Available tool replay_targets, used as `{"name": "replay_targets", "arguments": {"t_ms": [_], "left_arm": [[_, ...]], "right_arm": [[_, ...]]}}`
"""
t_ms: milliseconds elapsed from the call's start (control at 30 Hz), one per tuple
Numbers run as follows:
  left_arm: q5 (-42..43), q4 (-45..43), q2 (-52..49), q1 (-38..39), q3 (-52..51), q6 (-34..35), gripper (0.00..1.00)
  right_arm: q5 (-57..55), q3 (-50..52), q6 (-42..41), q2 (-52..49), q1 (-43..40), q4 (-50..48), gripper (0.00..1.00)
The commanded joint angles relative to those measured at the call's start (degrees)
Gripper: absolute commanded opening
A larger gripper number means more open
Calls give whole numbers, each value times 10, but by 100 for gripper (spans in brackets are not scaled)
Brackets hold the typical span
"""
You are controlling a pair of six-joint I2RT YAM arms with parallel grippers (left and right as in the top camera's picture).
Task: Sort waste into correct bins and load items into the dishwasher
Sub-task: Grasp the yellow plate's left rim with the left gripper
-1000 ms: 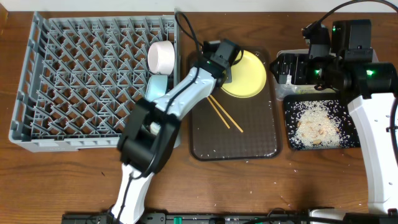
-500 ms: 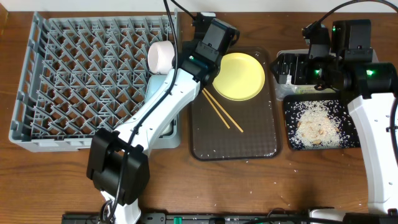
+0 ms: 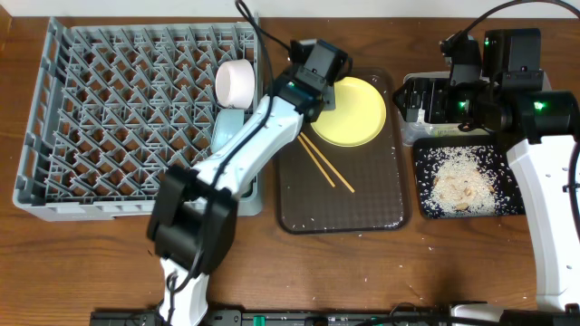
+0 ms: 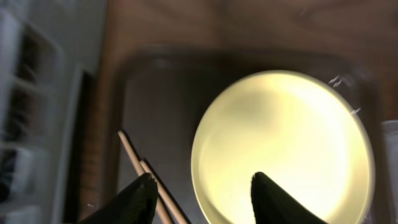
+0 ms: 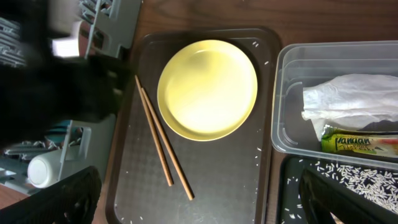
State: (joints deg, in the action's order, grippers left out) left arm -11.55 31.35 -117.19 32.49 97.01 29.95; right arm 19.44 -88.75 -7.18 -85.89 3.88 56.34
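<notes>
While the left arm has risen from the left edge of the plate, its claw (image 4: 202,177) has come apart. A second ago it was clenched over the rim of the yellow plate (image 3: 355,109). Now the two fingers stand released with nothing between them, hanging above the plate's left side.

The plate itself has shifted slightly. It lies flat at the far end of the brown tray (image 3: 362,208), with the chopsticks (image 3: 323,165) just beside it on the left, slanting down the tray.

To me that opening looks like the start of a fresh try at the plate's edge, so the loading is only partly done. A white cup (image 3: 235,81) lies in the rack near its right wall, but the plate and chopsticks are still out.

The right claw (image 5: 200,186) hangs spread wide and empty near the clear tub (image 5: 283,93). The tub holds a crumpled napkin (image 5: 348,93) and a wrapper (image 5: 360,144). Rice is heaped in the black tray (image 3: 507,158), though stray grains dot the brown one.
</notes>
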Motion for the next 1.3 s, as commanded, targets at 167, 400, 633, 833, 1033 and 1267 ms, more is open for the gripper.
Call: {"name": "replay_targets", "arguments": {"t_ms": [167, 400, 633, 833, 1033, 1267], "left_arm": [[155, -2, -50, -54, -7, 59, 57], [275, -23, -85, -82, -7, 59, 60], [330, -36, -114, -84, -7, 60, 60], [332, -40, -116, -83, -7, 60, 60], [332, -41, -126, -83, -8, 60, 60], [343, -46, -161, -83, -8, 87, 61]], "right_arm": [[-1, 0, 0, -3, 0, 1, 99], [-2, 0, 0, -3, 0, 1, 99], [-2, 0, 0, -3, 0, 1, 99], [-2, 0, 0, -3, 0, 1, 99], [-1, 0, 0, -3, 0, 1, 99], [-1, 0, 0, -3, 0, 1, 99]]}}
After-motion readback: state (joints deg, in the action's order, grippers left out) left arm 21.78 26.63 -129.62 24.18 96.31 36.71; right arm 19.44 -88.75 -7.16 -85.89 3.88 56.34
